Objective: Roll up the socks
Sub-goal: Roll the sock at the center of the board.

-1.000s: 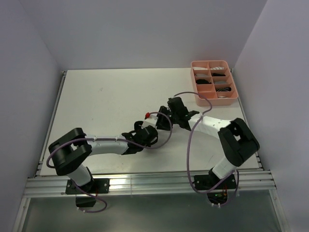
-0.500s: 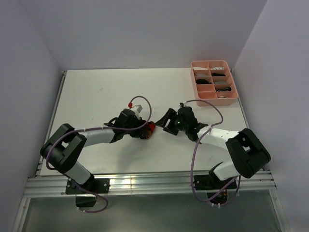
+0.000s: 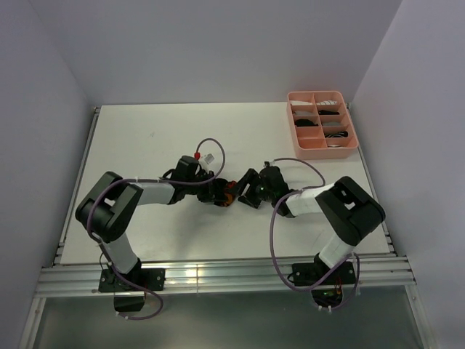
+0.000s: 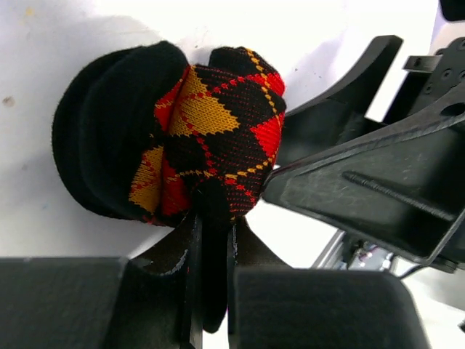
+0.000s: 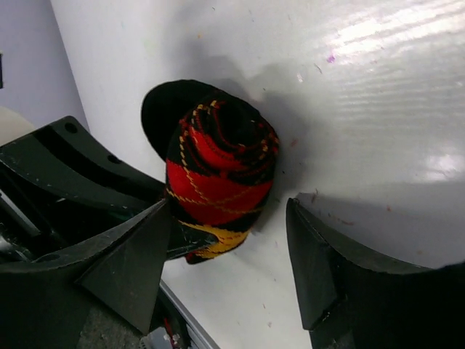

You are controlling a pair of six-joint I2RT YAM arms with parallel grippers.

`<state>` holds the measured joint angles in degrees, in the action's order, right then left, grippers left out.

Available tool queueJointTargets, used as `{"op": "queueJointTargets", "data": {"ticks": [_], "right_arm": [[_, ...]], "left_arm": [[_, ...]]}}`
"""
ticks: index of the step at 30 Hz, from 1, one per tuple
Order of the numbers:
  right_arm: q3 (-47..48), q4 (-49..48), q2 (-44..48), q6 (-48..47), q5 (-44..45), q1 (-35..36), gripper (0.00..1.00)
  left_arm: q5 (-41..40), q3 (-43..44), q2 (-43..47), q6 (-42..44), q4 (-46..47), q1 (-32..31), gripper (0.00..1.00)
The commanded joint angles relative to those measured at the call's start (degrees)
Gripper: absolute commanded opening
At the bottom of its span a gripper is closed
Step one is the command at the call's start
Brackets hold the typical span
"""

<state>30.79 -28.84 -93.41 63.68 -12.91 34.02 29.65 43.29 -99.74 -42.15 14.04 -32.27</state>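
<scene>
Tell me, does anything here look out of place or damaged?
Nothing stands out. The argyle sock is a roll on the table, one fold pinched in the left gripper, the right gripper open around it.

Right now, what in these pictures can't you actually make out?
Top view: the argyle sock is nearly hidden between the left gripper and the right gripper.
Top view: what the pink tray holds is too small to identify.
Left wrist view: the sock's pinched end vanishes between the fingers.
</scene>
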Motion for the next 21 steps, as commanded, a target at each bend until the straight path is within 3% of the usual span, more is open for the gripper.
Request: {"op": "queueJointTargets", "data": {"ticks": [1,5,7,8,9,11,12,13,18,21], "right_arm": [[1.0,-3.9,-2.9,1.2,2.4,0.7,0.71],[2.4,-3.9,-5.5,1.0,3.0,1.0,0.66],[3.0,-3.3,-6.4,0.8,3.1,1.0,0.55],[3.4,-2.5,-6.5,0.2,3.2,1.0,0.47],[3.7,-1.6,-6.4,-0.2,3.3,1.0,0.33],[4.9,2.4,-5.8,-2.3,3.9,1.0,0.18],[5.6,4.5,-5.5,-3.1,3.9,1.0,0.04],[6.2,6.1,-5.2,-4.6,3.7,1.0,0.0],[10.9,18.2,-3.1,-8.1,3.2,1.0,0.0],[15.7,27.9,-3.0,-10.8,3.7,1.0,0.0]], "left_arm": [[-1.2,0.4,-5.0,1.0,-10.1,0.4,0.01],[-0.4,2.1,-6.7,1.7,-11.5,0.3,0.01],[-0.6,2.2,-6.9,1.9,-11.9,0.3,0.01],[-0.9,2.2,-6.8,2.3,-12.3,0.3,0.01],[-1.2,2.2,-6.3,2.6,-12.5,0.3,0.01],[-2.4,2.0,-5.6,3.3,-12.8,0.3,0.01],[-3.1,1.7,-4.7,3.6,-12.9,0.3,0.05],[-3.7,1.6,-4.1,3.8,-13.1,0.2,0.08],[-11.4,1.1,2.3,6.9,-15.8,-0.3,0.36],[-18.4,0.2,7.9,8.2,-15.7,-1.8,0.46]]}}
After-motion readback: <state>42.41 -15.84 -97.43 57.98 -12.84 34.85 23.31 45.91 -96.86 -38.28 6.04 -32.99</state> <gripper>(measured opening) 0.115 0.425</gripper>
